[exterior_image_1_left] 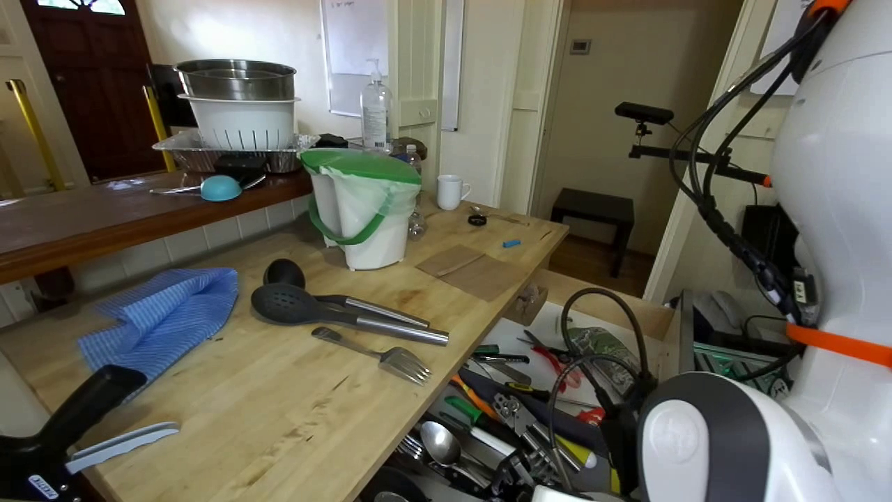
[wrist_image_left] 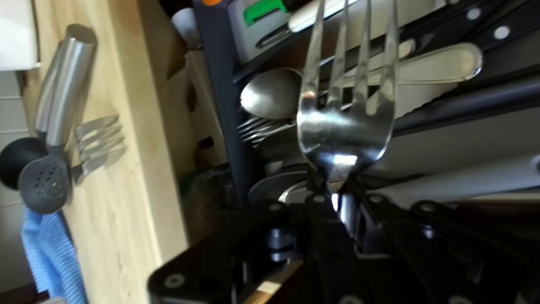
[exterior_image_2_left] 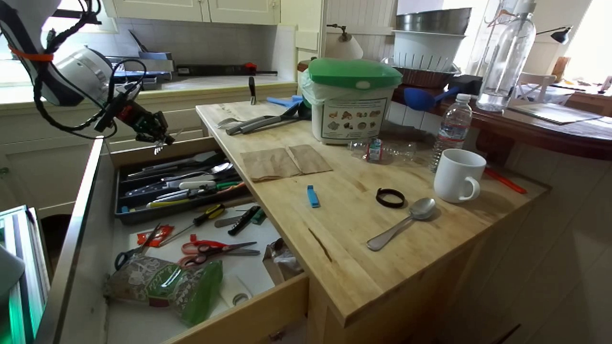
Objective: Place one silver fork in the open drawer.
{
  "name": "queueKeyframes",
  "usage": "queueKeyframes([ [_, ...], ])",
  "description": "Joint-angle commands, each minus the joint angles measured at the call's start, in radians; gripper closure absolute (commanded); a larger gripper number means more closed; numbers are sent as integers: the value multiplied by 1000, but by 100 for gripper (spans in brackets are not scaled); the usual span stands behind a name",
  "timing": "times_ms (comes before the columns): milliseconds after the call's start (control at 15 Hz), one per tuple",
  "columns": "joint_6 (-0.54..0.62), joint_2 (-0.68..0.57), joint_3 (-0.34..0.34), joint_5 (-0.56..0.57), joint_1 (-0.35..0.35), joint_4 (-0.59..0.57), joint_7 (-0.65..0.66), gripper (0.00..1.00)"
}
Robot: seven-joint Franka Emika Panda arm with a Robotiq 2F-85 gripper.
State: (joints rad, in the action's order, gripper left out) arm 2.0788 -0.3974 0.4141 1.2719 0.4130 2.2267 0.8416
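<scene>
Here, a shiny metal fork [wrist_image_left: 346, 131] with four prongs is gripped by the black fingers [wrist_image_left: 321, 211], which are closed on it just behind its head. The fork is held over a dark grey plastic tray [wrist_image_left: 217, 84], where a round silver spoon [wrist_image_left: 270, 93] and many other tools [wrist_image_left: 443, 69] are packed together. The tray is set inside the wide, open drawer of light wood [exterior_image_2_left: 248, 320]. In the wrist view, a gap is seen between the held fork and the straight edge of the pale wooden tabletop [wrist_image_left: 107, 219]. Near that edge, another metal fork [exterior_image_1_left: 396, 360] is laid, prongs toward it.
</scene>
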Motion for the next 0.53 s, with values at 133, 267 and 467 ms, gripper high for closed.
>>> queueKeyframes([
  [133,142,-22,-58,-134,-43,13,99,97],
  [267,206,-30,-88,-140,-54,25,170,97],
  [467,305,-49,-129,-151,-72,34,265,97],
])
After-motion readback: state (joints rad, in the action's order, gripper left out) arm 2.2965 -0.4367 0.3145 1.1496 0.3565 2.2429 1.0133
